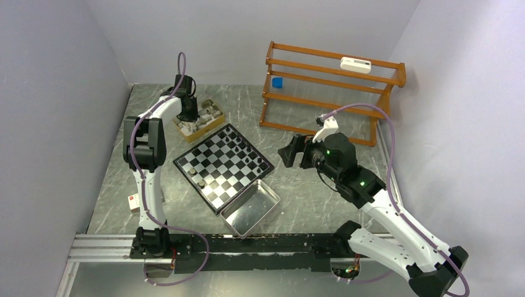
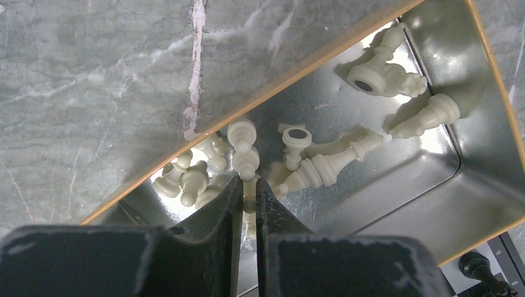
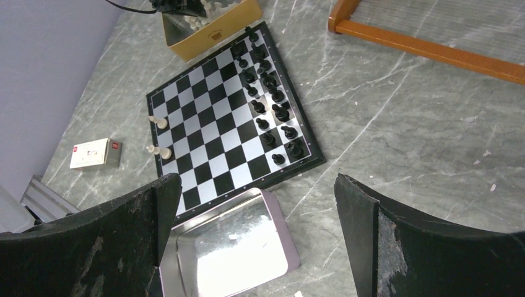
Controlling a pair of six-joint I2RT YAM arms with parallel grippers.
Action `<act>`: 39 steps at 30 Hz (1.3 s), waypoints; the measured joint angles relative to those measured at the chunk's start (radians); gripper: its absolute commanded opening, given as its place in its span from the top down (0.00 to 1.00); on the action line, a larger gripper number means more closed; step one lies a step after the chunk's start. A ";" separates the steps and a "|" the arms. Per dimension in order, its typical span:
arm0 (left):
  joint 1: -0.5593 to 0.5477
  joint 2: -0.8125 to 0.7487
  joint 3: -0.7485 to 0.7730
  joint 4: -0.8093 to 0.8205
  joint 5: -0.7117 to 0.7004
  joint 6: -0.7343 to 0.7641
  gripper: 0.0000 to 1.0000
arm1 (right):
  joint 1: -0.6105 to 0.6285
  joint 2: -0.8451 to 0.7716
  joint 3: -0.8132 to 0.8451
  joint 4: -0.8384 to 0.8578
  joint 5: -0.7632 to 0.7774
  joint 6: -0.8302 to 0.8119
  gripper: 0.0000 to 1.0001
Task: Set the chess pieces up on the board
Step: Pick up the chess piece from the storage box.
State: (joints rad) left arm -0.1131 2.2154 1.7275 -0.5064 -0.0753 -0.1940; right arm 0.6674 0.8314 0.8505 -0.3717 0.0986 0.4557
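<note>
In the left wrist view my left gripper [image 2: 248,184] reaches down into the gold-coloured box [image 2: 278,93]. It is shut on a cream chess piece [image 2: 250,199], which shows in the narrow gap between its fingers. Several other cream pieces [image 2: 334,161] lie loose on the box's shiny floor. From above, the left gripper [image 1: 187,114] is over that box [image 1: 207,127], just behind the board [image 1: 223,164]. Black pieces [image 3: 266,93] fill the board's [image 3: 229,117] far side, and two cream pieces [image 3: 160,122] stand on its near-left edge. My right gripper [image 3: 257,185] hangs open and empty, to the right of the board.
A shiny metal tray [image 1: 268,193] lies against the board's near corner, in front and to the left of the right gripper. A wooden rack [image 1: 328,93] stands at the back right. A small white and red box [image 1: 133,201] sits by the left arm's base. Grey walls close in both sides.
</note>
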 measured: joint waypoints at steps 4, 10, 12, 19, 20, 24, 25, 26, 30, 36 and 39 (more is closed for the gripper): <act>0.000 0.000 0.001 -0.003 0.000 0.000 0.85 | 0.000 0.000 0.000 0.000 0.000 0.000 0.00; -0.002 -0.001 0.006 -0.019 -0.002 0.000 0.85 | 0.000 0.000 0.000 0.000 0.000 0.000 0.00; -0.002 -0.002 0.009 -0.024 -0.002 0.000 0.85 | 0.000 0.000 0.000 0.000 0.000 0.000 0.00; -0.006 -0.032 0.011 -0.052 -0.003 -0.001 0.86 | 0.000 -0.001 0.000 0.000 0.000 0.000 0.00; -0.007 -0.040 0.011 -0.056 -0.003 -0.001 0.86 | 0.000 0.000 0.000 0.000 0.000 0.000 0.00; -0.010 -0.074 0.013 -0.069 -0.008 -0.001 0.85 | 0.000 -0.001 0.000 0.000 0.000 0.000 0.00; -0.011 -0.084 0.013 -0.073 -0.010 -0.002 0.85 | 0.000 -0.001 0.000 0.000 -0.001 0.000 0.00; -0.013 -0.093 0.013 -0.078 -0.011 -0.005 0.85 | 0.000 -0.001 0.000 0.000 -0.001 0.000 0.00; -0.022 -0.130 0.016 -0.117 -0.014 -0.012 0.85 | 0.000 -0.003 0.000 0.000 -0.002 0.000 0.00; -0.038 -0.229 0.010 -0.166 -0.003 -0.027 0.85 | 0.000 -0.026 0.000 0.000 -0.006 0.000 0.00; -0.045 -0.315 -0.035 -0.175 0.012 -0.031 0.85 | 0.000 -0.040 0.000 -0.001 -0.011 0.000 0.00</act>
State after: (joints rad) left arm -0.1577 1.9007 1.6924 -0.6819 -0.0631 -0.2249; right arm 0.6674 0.7910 0.8505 -0.3725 0.0879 0.4557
